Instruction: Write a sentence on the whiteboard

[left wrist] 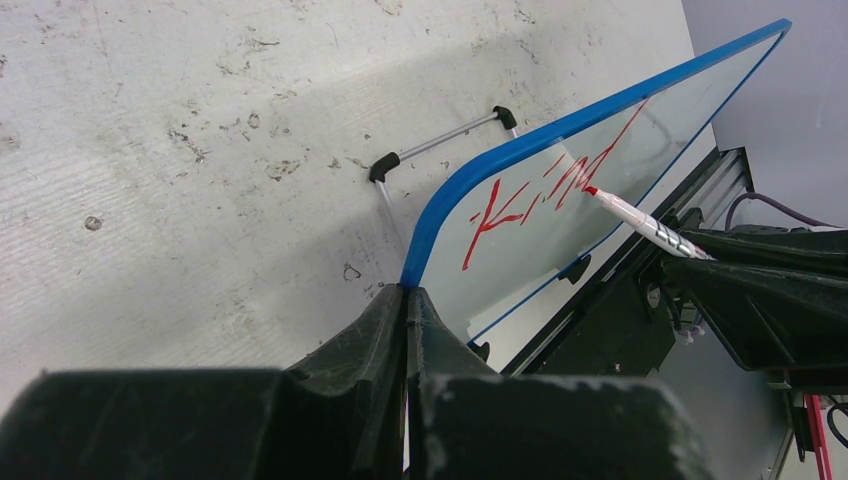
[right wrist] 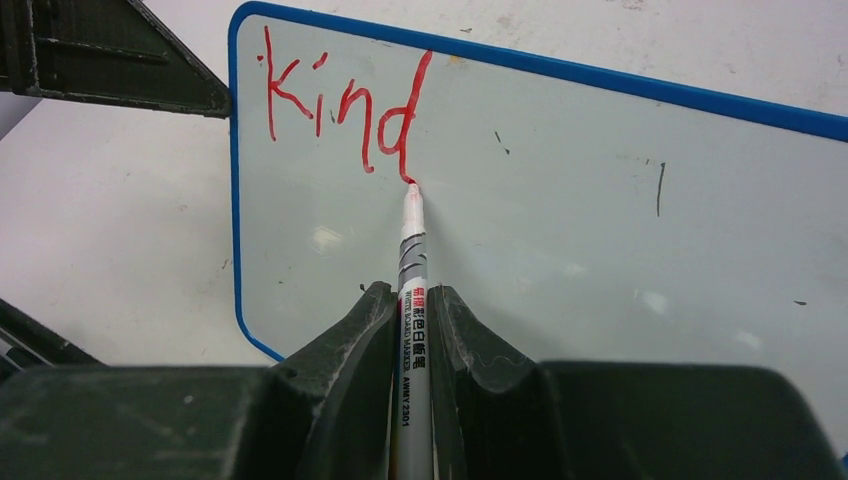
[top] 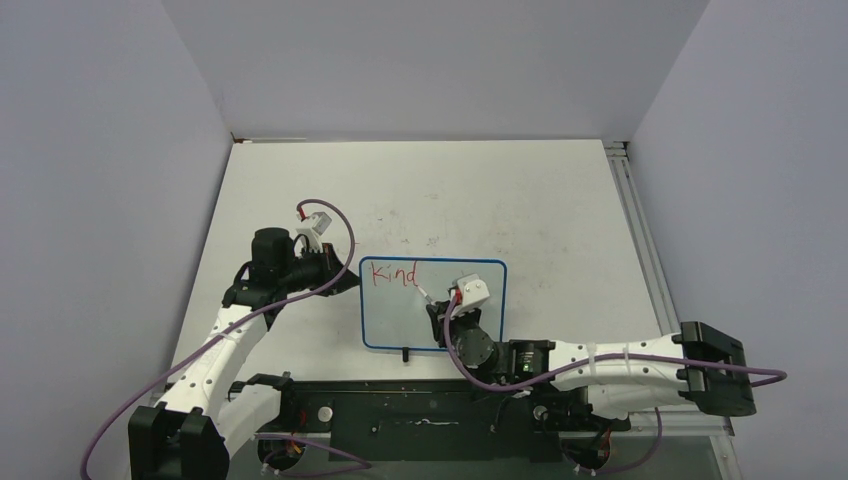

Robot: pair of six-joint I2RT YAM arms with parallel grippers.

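Two grippers, one board, and both are busy. The left gripper [left wrist: 407, 300] is clenched on the blue-framed corner of the whiteboard [top: 400, 318], which sits on the scuffed table [top: 520, 200] between the two arms. The right gripper [right wrist: 411, 310] is clamped around a white marker [right wrist: 412, 250]. Its barrel runs straight out ahead of the fingers, and the red tip touches the board at the foot of the "d" in a red "Kind" [right wrist: 340, 105]. Right of the tip the surface is blank apart from a short dark stroke and a few specks. Just past the left fingers, behind the board's edge, lies a thin metal rod [left wrist: 440, 145] with black end caps. Whether the board leans on it cannot be told. A purple cable [top: 335, 215] loops above the left wrist. From above, the right arm covers the board's near right corner. The marker's rear end is buried between the fingers, and its print is small but readable
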